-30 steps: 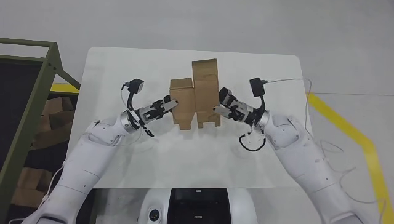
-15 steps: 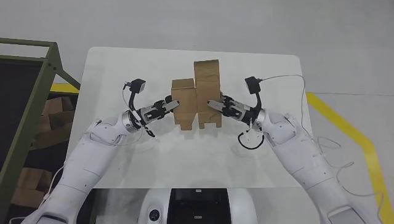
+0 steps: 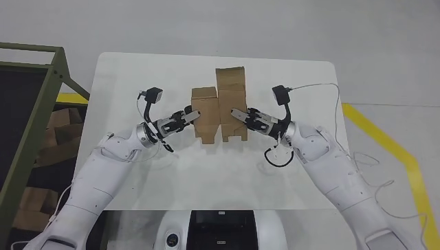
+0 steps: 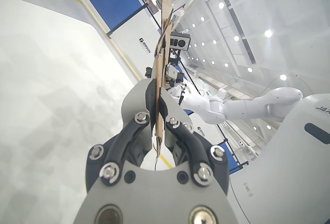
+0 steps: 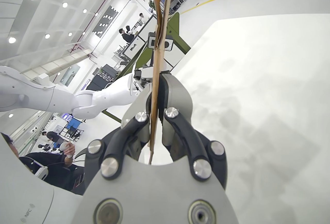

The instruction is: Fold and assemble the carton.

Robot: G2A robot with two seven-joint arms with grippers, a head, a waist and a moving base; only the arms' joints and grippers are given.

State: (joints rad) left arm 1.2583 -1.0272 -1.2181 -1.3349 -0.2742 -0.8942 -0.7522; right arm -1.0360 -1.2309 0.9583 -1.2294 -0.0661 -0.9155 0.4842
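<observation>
The left gripper [image 3: 187,118] is pinched tight on the left edge of the flattened carton [image 3: 218,106], which sits over the middle of the white table [image 3: 124,78]. The right gripper [image 3: 237,115] is closed on the carton's right side, its fingers clamping the cardboard.

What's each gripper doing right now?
Left gripper: shut on the flat brown cardboard carton.
Right gripper: shut on the same carton's other side.
</observation>
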